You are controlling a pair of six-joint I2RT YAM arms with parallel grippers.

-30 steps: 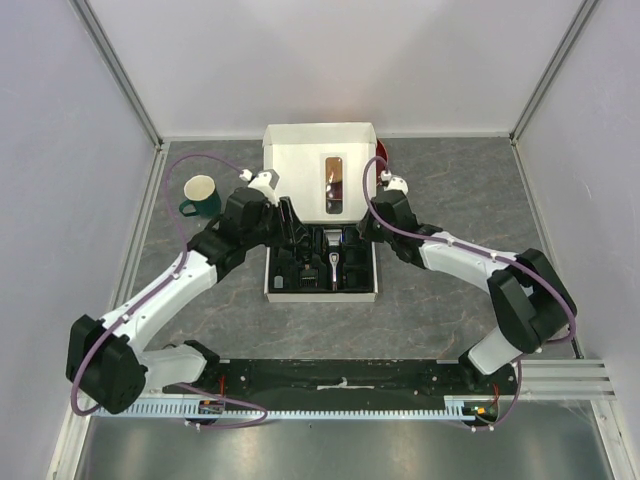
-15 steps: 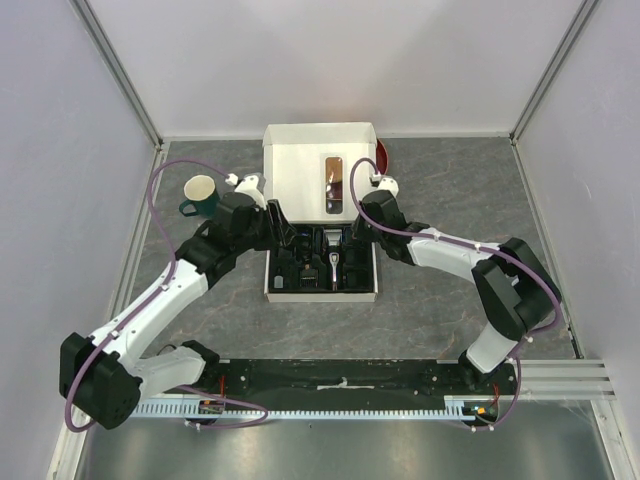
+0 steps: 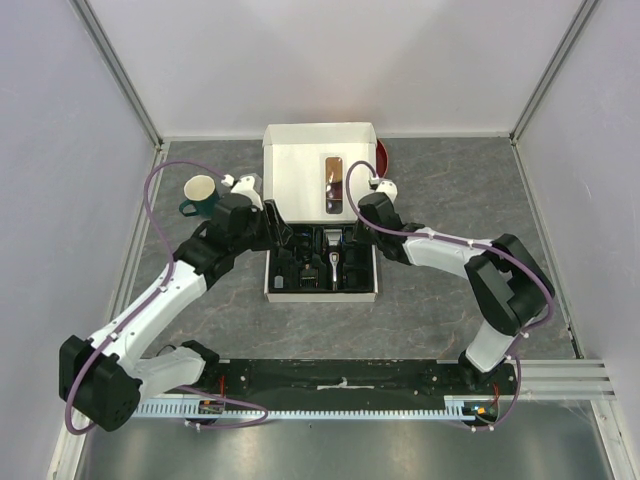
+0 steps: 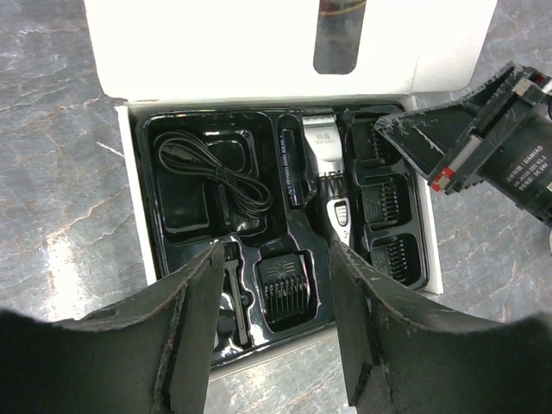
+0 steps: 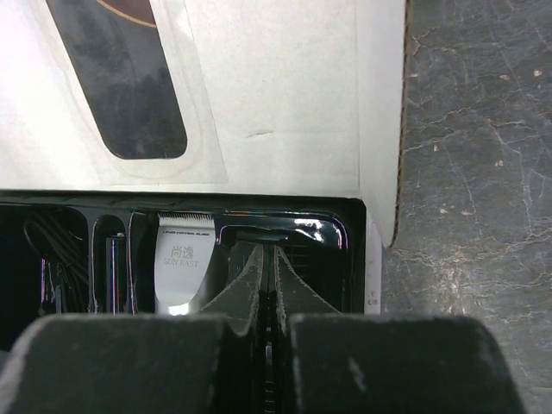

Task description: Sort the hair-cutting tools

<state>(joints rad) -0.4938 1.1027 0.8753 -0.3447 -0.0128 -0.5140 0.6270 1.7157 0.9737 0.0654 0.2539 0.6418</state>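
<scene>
Top view: a white box (image 3: pixel 269 292) sits mid-desk (image 3: pixel 440 310) with its lid (image 3: pixel 300 170) folded back to the far side. The black tray (image 3: pixel 290 280) inside holds the clipper (image 3: pixel 333 263), lying lengthwise near the middle. The left tool (image 3: pixel 287 236) hangs over the tray's far-left part and the right tool (image 3: pixel 352 238) over its far-right corner. A green mug (image 3: pixel 200 195) stands left of the lid, just beside the left wrist. A red dish (image 3: pixel 381 155) peeks out behind the lid's right corner. Bare desk lies in front of the box and on both sides, widest on the right.

Left wrist view: the left tool (image 4: pixel 276 259) is about half open and grips nothing. Its fingers (image 4: pixel 194 319) straddle the tray's near edge. The cable (image 4: pixel 216 168) is coiled in the top-left pocket. The clipper (image 4: pixel 328 164) is in the centre slot, blade toward the lid. Comb guards (image 4: pixel 385 203) fill the right column. One more comb guard (image 4: pixel 285 289) sits in the near-centre pocket. The thin brush (image 4: pixel 235 293) lies left of it, partly hidden by a finger. The right tool (image 4: pixel 384 131) comes in from the right, closed, its tip over the top guard pocket.

Right wrist view: the right tool (image 5: pixel 267 259) is fully closed, nothing between its fingers. It points into the pocket just right of the clipper (image 5: pixel 183 263) head, with little room to the box wall (image 5: pixel 373 259). Contact with the tray cannot be told. The desk (image 5: pixel 474 172) is bare to the right.
</scene>
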